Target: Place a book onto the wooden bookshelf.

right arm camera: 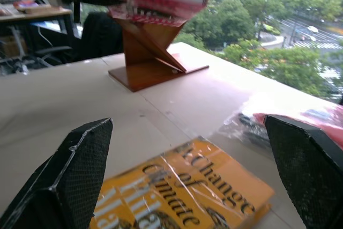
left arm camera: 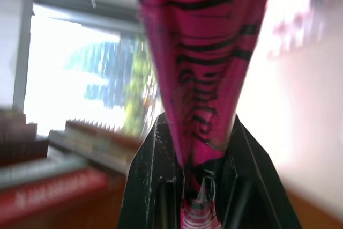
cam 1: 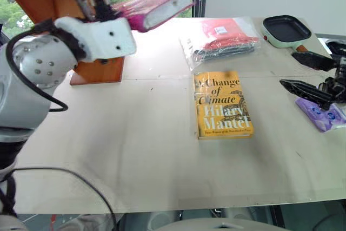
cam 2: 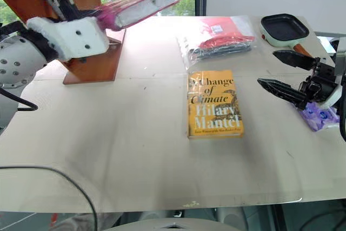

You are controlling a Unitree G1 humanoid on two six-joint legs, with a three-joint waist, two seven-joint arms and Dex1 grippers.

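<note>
Holding: left gripper (left arm camera: 201, 186) clamped tight on the pink book (cam 1: 157, 8), black fingers (left arm camera: 144, 186) pinching its lower edge; glossy wrap, black lettering smeared by blur, title unreadable.
Book pos: up in the air, tilted, page block facing the cam, just beside the top of the wooden bookshelf (cam 2: 92, 60), over the table's far left.
Shelf: reddish-brown polished wood, slanted boards on a flat base; upper part cut off by frame edge. Wrist cam shows blurred book spines stacked on it, titles illegible.
Right gripper (cam 2: 281, 74): jaws spread wide, nothing in them; textured black wedge fingers (right arm camera: 80, 170), hovering over table's right side.
Yellow book (cam 1: 223, 104): "A Change of Climate", Hilary Mantel, flat at table centre, shiny wrap w/ glare.
Plastic bag (cam 1: 221, 39): clear, crinkled, red + dark folded items inside; what they are can't tell.
Pan (cam 1: 285, 30): pale green body, dark inner surface, far right.
Purple packet (cam 1: 323, 116): soft wrapper, partly hidden behind right gripper.
Table (cam 1: 135, 150): pale, matte, scuffed.
</note>
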